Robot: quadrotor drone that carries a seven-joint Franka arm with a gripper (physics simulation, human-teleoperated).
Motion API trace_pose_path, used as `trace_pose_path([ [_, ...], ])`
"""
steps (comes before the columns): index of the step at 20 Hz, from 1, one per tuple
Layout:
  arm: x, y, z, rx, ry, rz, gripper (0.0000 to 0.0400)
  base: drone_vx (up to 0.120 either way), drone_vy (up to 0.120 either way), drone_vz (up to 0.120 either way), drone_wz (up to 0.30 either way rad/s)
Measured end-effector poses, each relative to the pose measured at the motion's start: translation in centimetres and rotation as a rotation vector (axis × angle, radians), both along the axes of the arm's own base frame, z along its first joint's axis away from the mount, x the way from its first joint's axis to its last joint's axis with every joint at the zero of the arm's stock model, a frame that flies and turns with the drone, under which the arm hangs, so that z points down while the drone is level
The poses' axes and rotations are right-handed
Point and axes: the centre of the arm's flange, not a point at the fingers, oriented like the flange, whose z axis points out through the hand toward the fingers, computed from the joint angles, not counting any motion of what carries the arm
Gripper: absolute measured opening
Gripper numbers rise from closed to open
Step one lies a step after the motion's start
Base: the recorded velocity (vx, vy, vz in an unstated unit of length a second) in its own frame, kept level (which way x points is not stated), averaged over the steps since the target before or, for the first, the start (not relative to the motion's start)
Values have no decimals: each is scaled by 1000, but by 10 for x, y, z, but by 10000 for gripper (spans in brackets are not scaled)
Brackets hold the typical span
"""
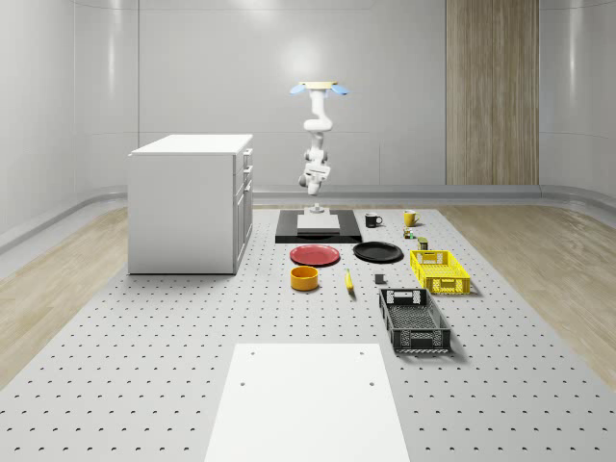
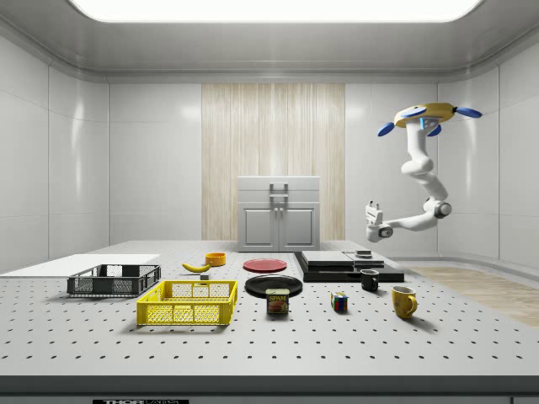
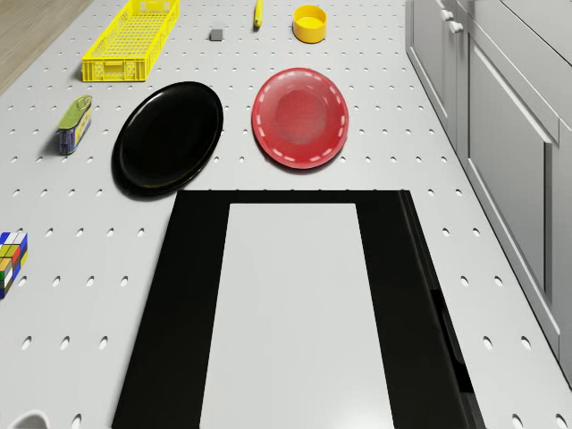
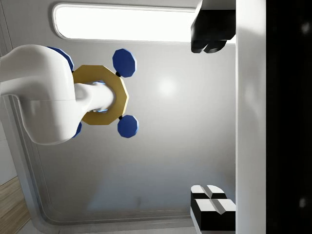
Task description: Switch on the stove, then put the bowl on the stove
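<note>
The stove (image 1: 318,227) is a black slab with a pale grey top, lying on the table beside the cabinet; it also shows in the side view (image 2: 349,265) and the drone view (image 3: 286,313). The yellow bowl (image 1: 304,278) stands upright on the table past the red plate, well away from the stove (image 2: 216,259) (image 3: 309,23). The drone (image 1: 317,89) hovers high over the stove's far end (image 2: 424,114). Its arm hangs down, and the gripper (image 1: 310,178) (image 2: 371,204) is in the air above the stove, turned upward. Nothing is between its open fingers (image 4: 209,119).
A red plate (image 3: 299,117) and a black plate (image 3: 168,137) lie just beyond the stove. A grey cabinet (image 1: 191,202) stands close beside it. Yellow basket (image 1: 440,270), black basket (image 1: 414,320), banana (image 1: 348,281), two mugs (image 1: 373,220), can (image 3: 74,124) and puzzle cube (image 3: 9,259) lie around.
</note>
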Motion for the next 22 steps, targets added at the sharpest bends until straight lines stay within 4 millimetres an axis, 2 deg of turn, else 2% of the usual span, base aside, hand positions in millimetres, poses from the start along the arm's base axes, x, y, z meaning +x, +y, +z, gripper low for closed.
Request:
trace_pose_path([
  [4, 0, 22, -9, -239, -2, -7, 400, 0, -120, 0, 0],
  [7, 0, 46, -27, -541, -3, -17, 400, 0, -93, 0, 0],
  [9, 1, 62, -49, -813, -4, -25, 400, 0, 0, -80, 0],
  [12, 3, 74, -96, -1309, -3, -42, 400, 0, 0, -120, 0],
  [14, 4, 68, -130, -1653, -2, -54, 400, 0, 0, -120, 0],
  [17, 5, 44, -167, -2098, 0, -70, 400, 0, 0, -120, 0],
  [19, 5, 27, -181, -2321, 1, -76, 400, 0, 0, -120, 0],
  [22, 6, 7, -191, -2551, 2, -81, 400, 0, 0, -120, 0],
])
